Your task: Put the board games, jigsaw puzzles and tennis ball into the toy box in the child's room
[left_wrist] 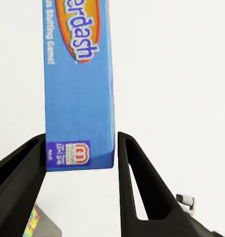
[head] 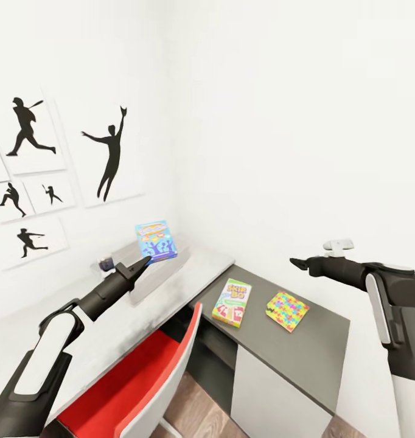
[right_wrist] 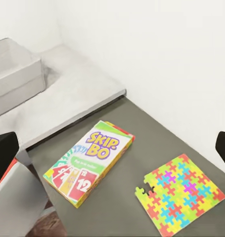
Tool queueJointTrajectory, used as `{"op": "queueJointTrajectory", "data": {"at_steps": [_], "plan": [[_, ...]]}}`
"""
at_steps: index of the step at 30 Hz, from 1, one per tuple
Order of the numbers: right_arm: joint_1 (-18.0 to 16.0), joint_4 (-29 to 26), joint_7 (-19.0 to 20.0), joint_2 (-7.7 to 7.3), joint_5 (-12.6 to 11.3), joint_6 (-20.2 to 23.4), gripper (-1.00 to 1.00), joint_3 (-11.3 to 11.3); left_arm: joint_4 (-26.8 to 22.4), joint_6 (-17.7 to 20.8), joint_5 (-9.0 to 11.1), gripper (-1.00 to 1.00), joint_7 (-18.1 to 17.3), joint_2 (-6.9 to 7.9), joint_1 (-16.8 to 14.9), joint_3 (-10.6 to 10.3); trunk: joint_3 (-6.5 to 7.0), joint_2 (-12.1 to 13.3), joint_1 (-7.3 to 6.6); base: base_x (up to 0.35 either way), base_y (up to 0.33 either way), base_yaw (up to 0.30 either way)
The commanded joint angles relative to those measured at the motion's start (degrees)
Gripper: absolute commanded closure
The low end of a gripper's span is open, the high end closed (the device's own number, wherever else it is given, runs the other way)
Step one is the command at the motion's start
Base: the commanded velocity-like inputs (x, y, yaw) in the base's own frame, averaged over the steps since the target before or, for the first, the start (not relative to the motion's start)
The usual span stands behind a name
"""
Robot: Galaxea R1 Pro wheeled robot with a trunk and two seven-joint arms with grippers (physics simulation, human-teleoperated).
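Observation:
My left gripper [head: 145,261] is shut on the lower end of a blue board game box [head: 156,240], holding it upright in the air above the grey toy box [head: 148,275] on the light table. In the left wrist view the blue box [left_wrist: 80,84] stands between my black fingers [left_wrist: 137,177], with a thin gap at one finger. My right gripper [head: 299,263] hangs open over the dark desk, empty, its fingers [right_wrist: 3,155] far apart. Below it lie a Skip-Bo game box [head: 232,302] [right_wrist: 90,163] and a colourful jigsaw puzzle [head: 287,311] [right_wrist: 179,192]. The toy box [right_wrist: 13,74] sits further back.
A red chair [head: 140,377] with a white backrest stands tucked in front of the light table [head: 201,267]. The dark desk [head: 317,353] adjoins it in the room's corner. White walls close in behind both; baseball silhouette pictures [head: 113,152] hang on the left wall.

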Motion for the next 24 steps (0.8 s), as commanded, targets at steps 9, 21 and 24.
{"op": "queueJointTrajectory", "data": {"at_steps": [9, 21, 24], "plan": [[0.0, 0.0, -0.1, 1.66, 0.3, 0.2, -1.00, 6.9, -0.4, 0.2, 0.5, 1.00, 0.0, 0.17, 0.3, 0.4, -0.09, -0.1, 0.04, 0.292, 0.150, -0.032], [0.0, 0.0, 0.0, 1.87, 0.3, 0.4, -1.00, 7.5, -0.6, 0.2, 0.5, 1.00, -0.3, 0.22, 0.9, 1.4, -0.09, -0.1, 0.04, 0.084, 0.027, -0.243], [0.1, 0.0, 0.0, 4.16, 0.5, 2.4, -1.00, 10.4, -0.8, 1.5, 0.4, 1.00, -3.9, 0.62, 3.4, 6.6, -0.09, -0.1, 0.04, 0.002, 0.001, -0.291]]}}
